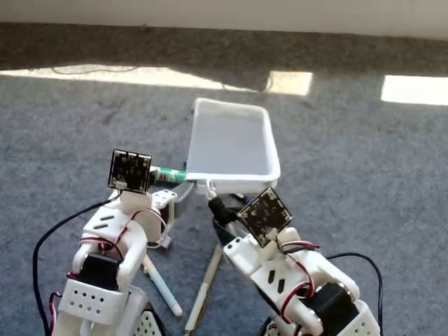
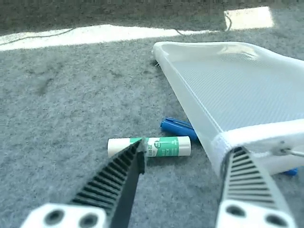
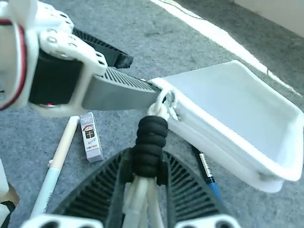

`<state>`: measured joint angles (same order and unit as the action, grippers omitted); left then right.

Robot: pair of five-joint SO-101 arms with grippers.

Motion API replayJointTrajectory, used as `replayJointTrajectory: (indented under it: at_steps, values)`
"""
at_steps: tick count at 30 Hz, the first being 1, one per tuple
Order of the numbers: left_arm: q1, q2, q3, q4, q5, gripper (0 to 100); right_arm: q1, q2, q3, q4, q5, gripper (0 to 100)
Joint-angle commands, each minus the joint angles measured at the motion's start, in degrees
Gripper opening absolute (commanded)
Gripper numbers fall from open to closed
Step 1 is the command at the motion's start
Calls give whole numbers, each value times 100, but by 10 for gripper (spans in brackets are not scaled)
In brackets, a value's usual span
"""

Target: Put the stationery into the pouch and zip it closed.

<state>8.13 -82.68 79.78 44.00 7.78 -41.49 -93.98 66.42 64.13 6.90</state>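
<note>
The pouch's near edge is held up off the grey carpet (image 2: 71, 95), mesh face up, and every bit of stationery is outside it. The right gripper (image 3: 148, 164) is clamped on the black ribbed zip pull (image 3: 151, 137), with its white cord running back between the jaws. That pull looks rubbery and ridged, so it should give a sure hold with little risk of slipping.

The left gripper (image 3: 142, 74) stands wide apart at the pouch's near corner, one finger touching the seam right by the zip end. That matters, because the pouch looks light, soft and floppy. Tug the zip alone and the whole thing will likely slide or bunch up, so I'd say it wants pinning at that stiffer stitched corner, not on the mesh.

The glue stick (image 2: 149, 146) lies on its side just beside the pouch, near the left gripper. It looks light, rigid and smooth, and it will probably roll, so take it across the middle of the barrel. A blue pen (image 2: 176, 126) pokes out from under the pouch's edge. It is thin and partly covered, so it's awkward. Two white pens (image 1: 161, 283) lie between the arms, slim and low on the carpet, and best pinched mid-shaft. A small box (image 3: 91, 137) sits beside them, flat-sided and an easy grab.
</note>
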Motion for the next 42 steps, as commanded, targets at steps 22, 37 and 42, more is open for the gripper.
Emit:
replayJointTrajectory:
  at_steps: [22,37,42]
  values:
    - [-822,-66,-1314,1064,-545,6,532,-48,-418,13,0,5]
    - [-2009,-66,-1675,1662,-527,6,1402,-48,-418,-268,-35,5]
    - [-2211,-66,-1675,1679,-527,6,1675,-48,-374,-505,-44,5]
